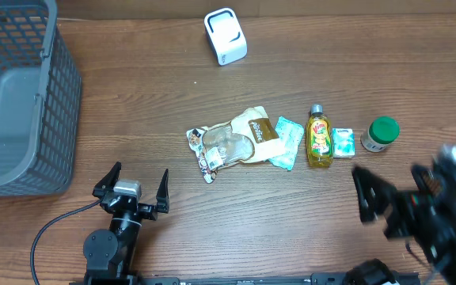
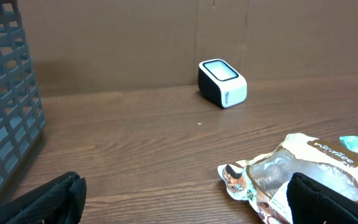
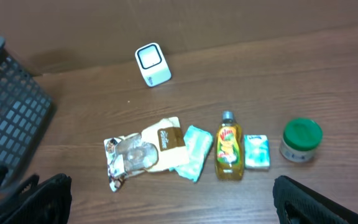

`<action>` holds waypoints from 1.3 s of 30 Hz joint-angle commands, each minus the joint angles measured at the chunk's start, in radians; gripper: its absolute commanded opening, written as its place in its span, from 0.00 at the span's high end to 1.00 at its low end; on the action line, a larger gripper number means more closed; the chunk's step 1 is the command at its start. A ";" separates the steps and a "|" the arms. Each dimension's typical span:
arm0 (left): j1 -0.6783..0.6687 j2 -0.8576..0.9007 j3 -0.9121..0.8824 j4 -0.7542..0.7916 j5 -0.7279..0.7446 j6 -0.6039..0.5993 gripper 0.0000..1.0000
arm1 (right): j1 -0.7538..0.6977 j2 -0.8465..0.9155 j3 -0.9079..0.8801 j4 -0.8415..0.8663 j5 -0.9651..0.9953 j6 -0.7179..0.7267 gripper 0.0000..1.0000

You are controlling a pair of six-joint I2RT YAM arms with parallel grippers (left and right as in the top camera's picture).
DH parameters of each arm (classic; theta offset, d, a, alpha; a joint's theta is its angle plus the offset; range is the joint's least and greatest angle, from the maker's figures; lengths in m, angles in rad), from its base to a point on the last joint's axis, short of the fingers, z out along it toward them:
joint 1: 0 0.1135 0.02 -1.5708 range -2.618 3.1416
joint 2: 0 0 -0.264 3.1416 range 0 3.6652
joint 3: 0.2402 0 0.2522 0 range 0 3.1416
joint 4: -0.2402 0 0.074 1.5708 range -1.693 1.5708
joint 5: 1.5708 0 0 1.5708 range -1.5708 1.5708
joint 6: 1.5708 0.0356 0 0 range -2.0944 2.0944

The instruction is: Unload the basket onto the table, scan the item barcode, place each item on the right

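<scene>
Grey basket [image 1: 62, 95] at nine o'clock, bare floor showing. Scanner [image 1: 225, 36] at twelve. Green-lidded jar [image 1: 381, 133] at three, lid on. Left gripper [image 1: 140, 176], right gripper [image 3: 166, 202]: jaws wide apart, gripping nothing.

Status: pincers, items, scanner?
Left pincer, right pincer open, empty. Scanner at far edge. Pouch, bottle, jar mid-table, untouched. Nothing blocking scanner.

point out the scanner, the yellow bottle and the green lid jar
scanner [image 1: 226, 36], overhead view, top face
yellow bottle [image 1: 319, 139], overhead view, front label
green lid jar [image 1: 385, 129], overhead view, the lid
</scene>
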 commanded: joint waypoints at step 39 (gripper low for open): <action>0.005 -0.013 -0.003 -0.003 -0.012 0.023 0.00 | -0.205 -0.639 -0.543 0.378 -0.043 -0.042 0.00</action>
